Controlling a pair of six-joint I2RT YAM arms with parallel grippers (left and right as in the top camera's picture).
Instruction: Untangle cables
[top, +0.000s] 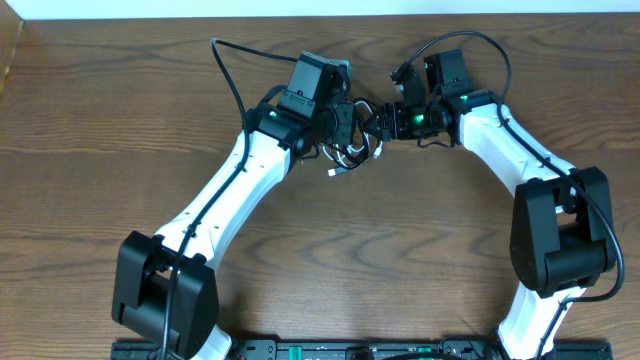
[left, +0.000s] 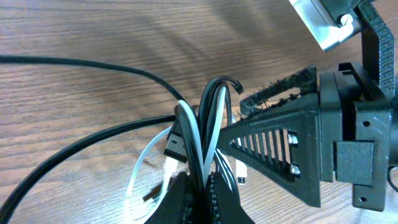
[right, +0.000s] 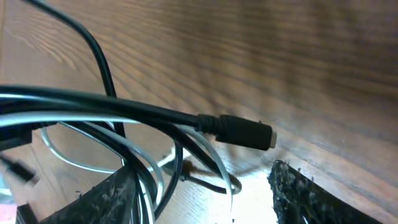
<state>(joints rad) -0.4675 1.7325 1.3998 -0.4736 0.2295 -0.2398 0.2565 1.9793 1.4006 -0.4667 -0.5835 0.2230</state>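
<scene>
overhead: top-down, far | wrist cams: close, slanting onto table (left: 93, 31) | shared: cables (left: 211, 118) (all three views)

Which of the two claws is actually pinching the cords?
The left gripper: its jaws are shut on the black and white cables; the right gripper stands open.

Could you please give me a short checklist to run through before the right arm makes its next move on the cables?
1. Hold of the left gripper on the cables: ok, it is shut on black and white loops.
2. The right gripper ready to take something: ok, jaws apart and empty.
3. The black plug lined up with the right gripper's gap: ok, it seems to lie just ahead of it, not gripped.
4. Cables separated: not ok, black and white cross and loop together.
5. Cables lifted off the table: ok, the part in the left gripper is held up off it.
</scene>
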